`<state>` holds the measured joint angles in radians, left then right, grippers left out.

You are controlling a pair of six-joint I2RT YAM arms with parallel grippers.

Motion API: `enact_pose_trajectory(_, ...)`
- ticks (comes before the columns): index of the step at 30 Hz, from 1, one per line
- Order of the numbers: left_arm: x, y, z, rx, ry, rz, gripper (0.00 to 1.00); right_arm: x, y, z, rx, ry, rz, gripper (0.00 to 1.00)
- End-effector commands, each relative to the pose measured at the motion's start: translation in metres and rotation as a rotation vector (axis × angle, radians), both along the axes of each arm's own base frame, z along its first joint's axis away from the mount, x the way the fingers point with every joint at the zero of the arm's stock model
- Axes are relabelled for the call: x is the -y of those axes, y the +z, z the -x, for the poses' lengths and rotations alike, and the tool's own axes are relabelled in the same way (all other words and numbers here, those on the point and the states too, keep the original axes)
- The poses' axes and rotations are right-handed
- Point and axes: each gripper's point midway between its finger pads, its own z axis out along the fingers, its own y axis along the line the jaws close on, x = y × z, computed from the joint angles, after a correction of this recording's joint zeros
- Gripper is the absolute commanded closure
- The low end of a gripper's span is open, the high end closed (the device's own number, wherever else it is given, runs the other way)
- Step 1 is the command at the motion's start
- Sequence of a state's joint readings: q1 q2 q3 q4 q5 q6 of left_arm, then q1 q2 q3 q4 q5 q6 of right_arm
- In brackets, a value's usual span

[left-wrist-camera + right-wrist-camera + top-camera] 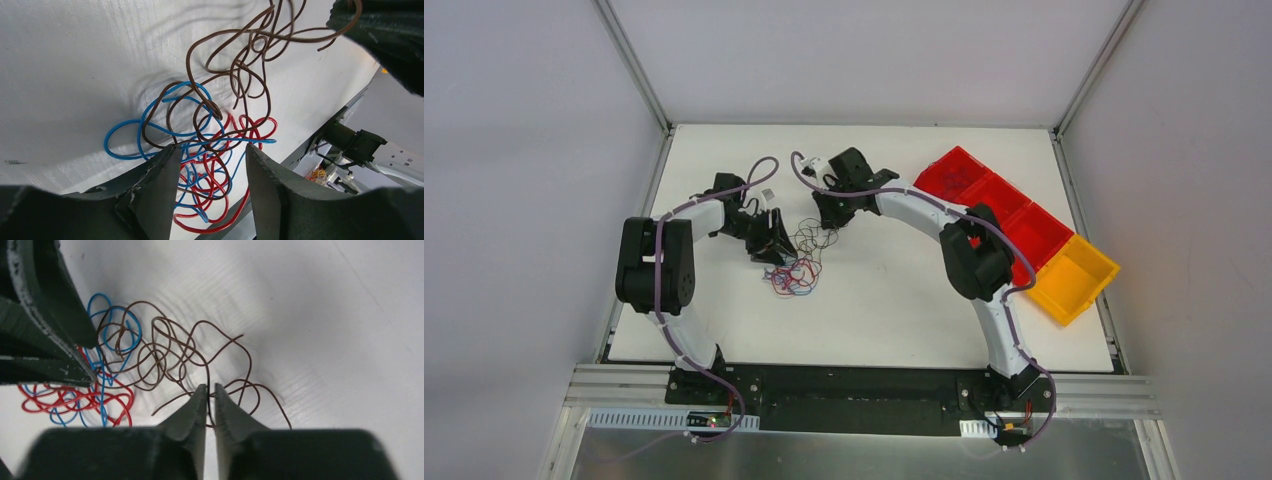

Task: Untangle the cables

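The cables are a small tangle (801,258) on the white table (874,310) between my two grippers. Brown strands (816,235) spread towards the right gripper; red and blue ones (792,280) lie below the left gripper. My left gripper (773,246) (210,147) is open, its fingers astride the red wires (215,200) and blue wires (145,130), just above them. My right gripper (829,214) (210,386) is shut on a brown wire (165,350), which runs up between its tips. The brown strands (235,65) rise towards the right gripper (385,35).
Three red bins (994,195) and a yellow bin (1074,278) stand in a slanted row at the right of the table. The left gripper's fingers (45,315) fill the upper left of the right wrist view, close to the right gripper.
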<state>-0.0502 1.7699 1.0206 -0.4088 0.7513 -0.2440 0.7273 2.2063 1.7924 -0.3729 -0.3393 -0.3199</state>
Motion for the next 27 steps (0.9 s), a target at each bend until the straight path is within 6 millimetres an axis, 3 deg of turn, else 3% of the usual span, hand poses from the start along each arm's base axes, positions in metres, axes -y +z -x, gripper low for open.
enact_pose_trajectory(1,-0.001,0.006,-0.003,-0.025,0.019,0.018,0.5,0.009,0.021,-0.023,0.152,-0.013,0.027,1.0)
enact_pose_trajectory(7,-0.005,0.002,0.003,-0.047,0.024,0.002,0.62,0.049,0.082,-0.056,0.429,-0.128,0.04,1.0)
enact_pose_trajectory(11,-0.01,-0.006,0.012,-0.07,0.022,-0.036,0.78,0.092,0.15,-0.091,0.63,-0.281,0.054,1.0)
enact_pose_trajectory(15,-0.014,-0.01,0.016,-0.082,0.02,-0.065,0.9,0.129,0.216,-0.107,0.79,-0.365,0.036,1.0)
enact_pose_trajectory(21,-0.019,-0.015,0.019,-0.094,0.016,-0.092,1.0,0.168,0.305,-0.102,0.973,-0.446,-0.021,1.0)
enact_pose_trajectory(27,-0.025,-0.022,0.025,-0.12,-0.007,-0.133,1.0,0.196,0.383,-0.081,1.078,-0.508,-0.113,1.0)
